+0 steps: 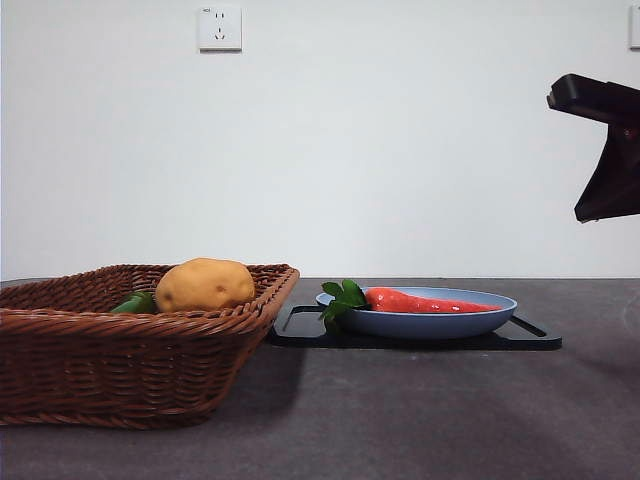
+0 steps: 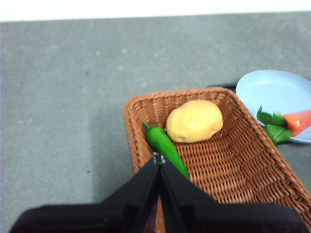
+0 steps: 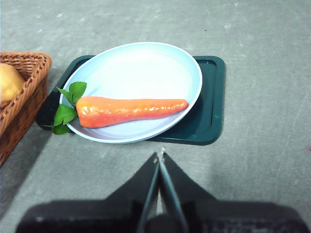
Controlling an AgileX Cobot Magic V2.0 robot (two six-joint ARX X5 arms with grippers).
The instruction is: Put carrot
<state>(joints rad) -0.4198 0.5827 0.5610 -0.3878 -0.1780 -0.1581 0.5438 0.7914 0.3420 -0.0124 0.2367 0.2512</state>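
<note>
No text, label, brand or number can be read on anything in these views. The white wall socket point(image 1: 220, 27) high on the far wall carries a tiny dark mark near its upper left corner, but it is too small to make out.

Glossy plastic-looking carrot point(image 3: 131, 110) on a smooth blue plate point(image 3: 146, 68); woven wicker basket point(image 1: 120, 350); matt grey table point(image 1: 420, 410).
</note>
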